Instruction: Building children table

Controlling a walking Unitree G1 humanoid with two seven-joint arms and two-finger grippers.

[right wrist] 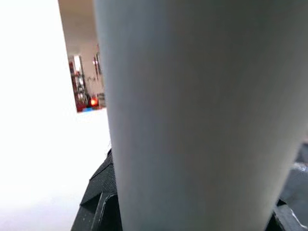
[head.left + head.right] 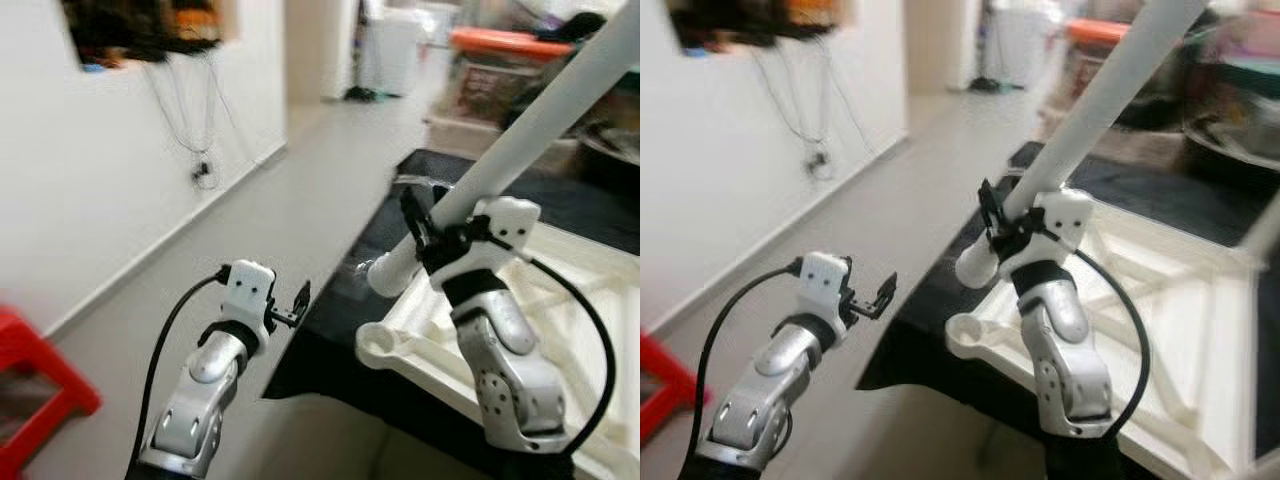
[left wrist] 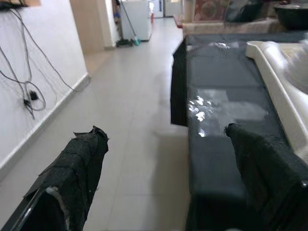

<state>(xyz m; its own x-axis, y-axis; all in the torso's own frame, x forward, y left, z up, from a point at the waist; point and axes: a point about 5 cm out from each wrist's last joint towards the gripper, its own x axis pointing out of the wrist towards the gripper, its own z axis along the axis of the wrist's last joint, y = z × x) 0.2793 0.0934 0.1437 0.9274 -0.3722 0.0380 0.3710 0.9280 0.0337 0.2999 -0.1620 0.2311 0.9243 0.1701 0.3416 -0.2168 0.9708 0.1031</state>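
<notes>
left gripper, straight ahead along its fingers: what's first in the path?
Likely nothing right away. The left gripper, open, points down the hallway floor beside the black table. Its table-side finger may clip the table edge; depth is unclear.

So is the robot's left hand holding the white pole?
No, the left gripper hangs open over the floor, while the right gripper is the one clamped on the white pole.

No legible text, labels or nos. anywhere (bkgd bins perhaps labelled, too blurred).
</notes>
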